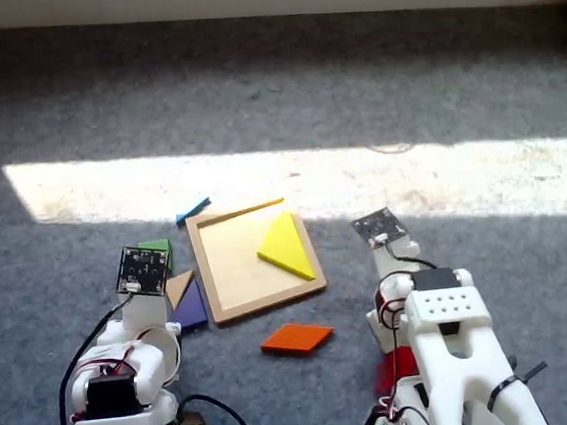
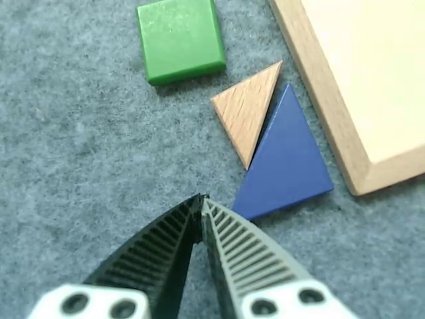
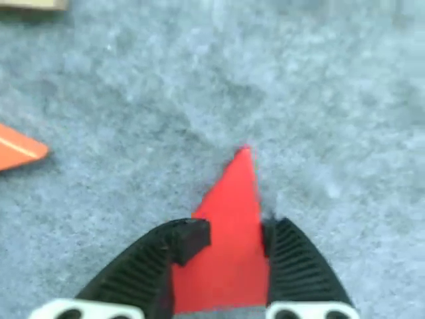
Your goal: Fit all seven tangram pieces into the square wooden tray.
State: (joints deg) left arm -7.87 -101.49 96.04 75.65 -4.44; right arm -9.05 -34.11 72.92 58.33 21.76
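Wooden tray [image 1: 231,270] lies mid-tabletop, slightly skewed. One piece is seated in it, the yellow triangle [image 1: 285,244], toward the wall on the right arm's side. The other six pieces are outside (judgement: task barely begun).

Red triangle [image 3: 238,193] sits in the right claw [image 3: 232,231], which is clamped on its broad end, one finger on each flank. The apex points straight out ahead, so the piece's long axis runs in line with the claw. Cannot tell whether it is lifted off the grey tabletop [image 1: 432,88].

Governing relation: from the right claw the tray lies ahead and across, toward the other arm. The orange parallelogram [image 1: 298,338] rests near the tray's front edge, close to that path. The right arm is the loaded one, so the move is probably a carry over the rim (likely with a turn).

Left claw [image 2: 201,203] has its jaws together and empty, tip just beside a corner of the blue triangle [image 2: 285,163]. That piece lies edge to edge with the wood-coloured triangle [image 2: 247,116], and the green square [image 2: 180,40] is beyond. Light-blue piece [image 1: 193,211] lies off the tray's far corner.
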